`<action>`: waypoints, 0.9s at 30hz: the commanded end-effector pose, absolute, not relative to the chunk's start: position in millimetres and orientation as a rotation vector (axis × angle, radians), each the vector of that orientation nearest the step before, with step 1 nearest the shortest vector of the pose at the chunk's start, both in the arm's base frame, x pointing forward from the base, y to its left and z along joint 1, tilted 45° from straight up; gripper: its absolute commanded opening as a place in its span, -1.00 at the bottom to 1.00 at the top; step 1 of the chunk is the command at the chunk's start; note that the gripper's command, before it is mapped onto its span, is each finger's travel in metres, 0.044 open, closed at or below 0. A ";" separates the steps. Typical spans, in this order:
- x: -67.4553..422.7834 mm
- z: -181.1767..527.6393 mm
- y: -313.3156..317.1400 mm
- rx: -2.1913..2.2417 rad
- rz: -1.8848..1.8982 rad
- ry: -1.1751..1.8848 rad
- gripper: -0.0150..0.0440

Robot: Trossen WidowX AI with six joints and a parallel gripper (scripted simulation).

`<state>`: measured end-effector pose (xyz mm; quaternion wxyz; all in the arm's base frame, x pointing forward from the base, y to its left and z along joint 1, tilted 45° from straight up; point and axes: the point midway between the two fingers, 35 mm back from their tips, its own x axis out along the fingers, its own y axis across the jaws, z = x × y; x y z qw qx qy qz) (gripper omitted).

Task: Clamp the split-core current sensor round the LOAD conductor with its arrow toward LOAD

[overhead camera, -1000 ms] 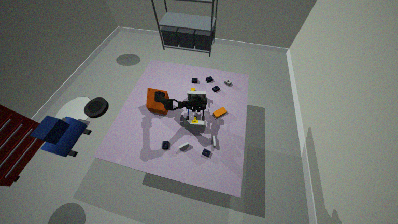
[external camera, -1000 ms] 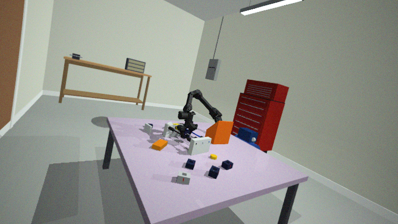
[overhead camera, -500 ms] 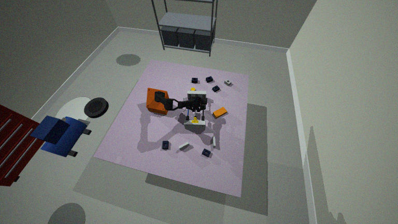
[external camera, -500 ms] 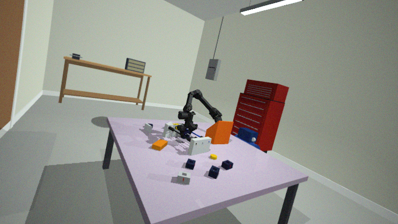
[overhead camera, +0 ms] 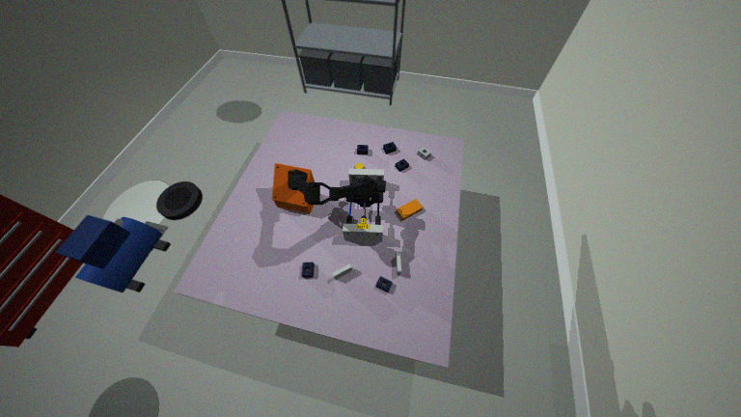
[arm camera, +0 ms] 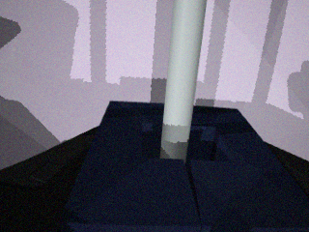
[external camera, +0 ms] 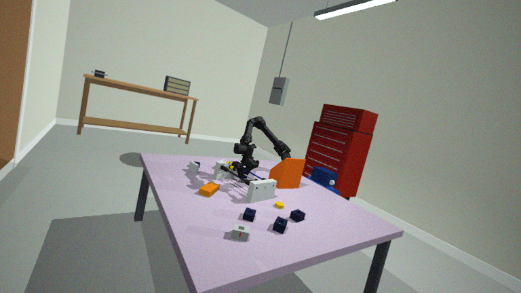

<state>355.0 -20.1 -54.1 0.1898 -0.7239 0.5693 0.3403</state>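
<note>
My gripper (overhead camera: 367, 195) (external camera: 241, 167) hangs low between two white terminal blocks, one (overhead camera: 366, 175) (external camera: 261, 190) on the far side in the top view and one (overhead camera: 362, 234) (external camera: 220, 168) carrying a yellow marker (overhead camera: 363, 223). Thin conductors run between the blocks. In the wrist view the dark blue split-core sensor (arm camera: 129, 181) fills the lower half. Its two halves meet at a narrow seam, and a pale grey conductor (arm camera: 184, 58) passes through its opening. The gripper is shut on the sensor from both sides. The fingertips, the marker text and the sensor's arrow do not show.
The arm's orange base (overhead camera: 292, 187) (external camera: 287, 172) stands beside the blocks. An orange block (overhead camera: 409, 208) (external camera: 209, 188) lies close by. Several loose dark blue sensors (overhead camera: 389, 147) (external camera: 279, 224), a small white box (overhead camera: 425, 152) (external camera: 240, 232), a yellow disc (external camera: 279, 205) and white bars (overhead camera: 342, 270) lie on the table (overhead camera: 327, 330).
</note>
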 end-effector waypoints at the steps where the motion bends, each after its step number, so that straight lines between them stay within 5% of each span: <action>1: 355.0 -54.1 -20.1 -2.035 0.957 1.600 -0.49; 10: 355.0 -54.1 -20.1 -2.035 0.957 1.600 -0.49; 27: 355.0 -53.6 -19.4 -2.030 0.959 1.608 1.00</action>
